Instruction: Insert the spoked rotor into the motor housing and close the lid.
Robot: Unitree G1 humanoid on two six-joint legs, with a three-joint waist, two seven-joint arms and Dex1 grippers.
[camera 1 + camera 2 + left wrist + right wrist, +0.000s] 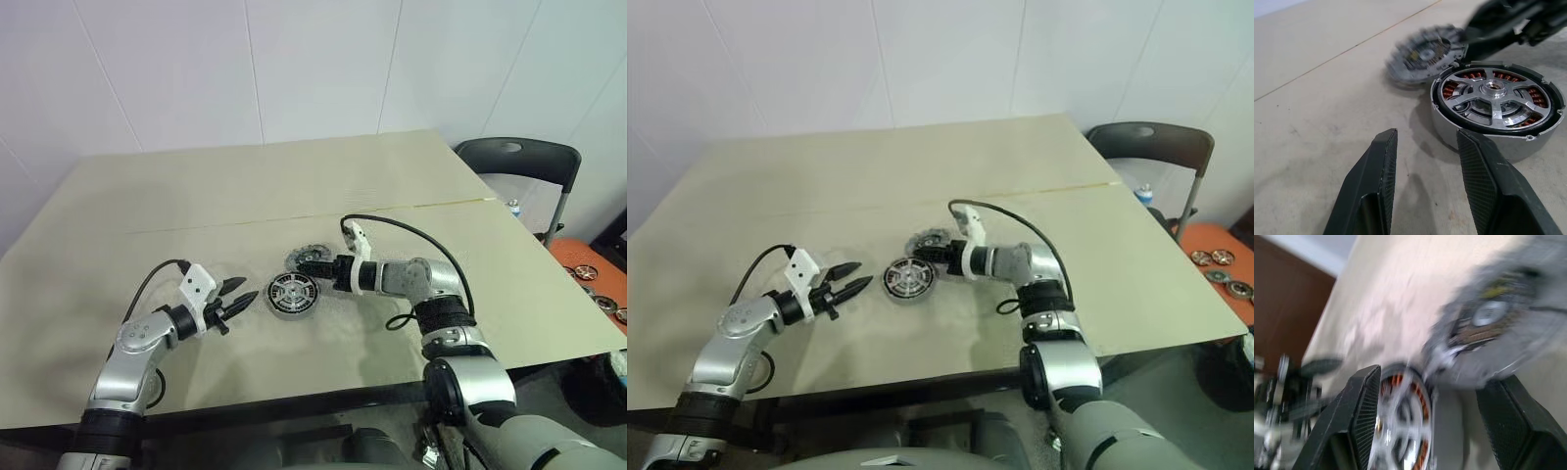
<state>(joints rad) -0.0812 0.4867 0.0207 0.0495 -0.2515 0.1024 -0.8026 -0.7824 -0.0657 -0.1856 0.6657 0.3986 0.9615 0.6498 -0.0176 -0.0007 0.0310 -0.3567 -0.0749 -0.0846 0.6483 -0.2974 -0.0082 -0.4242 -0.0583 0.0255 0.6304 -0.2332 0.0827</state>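
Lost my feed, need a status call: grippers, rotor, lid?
Left gripper open, empty, beside motor housing. Spoked rotor seated in housing. Right gripper open, at lid; lid not on. Nothing in the way.

Beige tabletop (294,186), plain, crossed by one thin pale seam. Silver-grey housing (1498,129) with a black ring round the top and copper-orange windings showing between spokes. Silver rotor (1493,93), six flat spokes running to a bright hub. Grey lid (1422,54) with a notched rim, dark centre and a hint of yellowish brown inside. Black fingers on the left gripper (233,300), finely cross-hatched on their inner faces; white bracket and silver arm behind. Black fingers on the right gripper (306,264) too, white and silver behind, looped black cable. White panelled wall (294,69). Dark grey chair (524,162). Orange surface (588,269) at far right.
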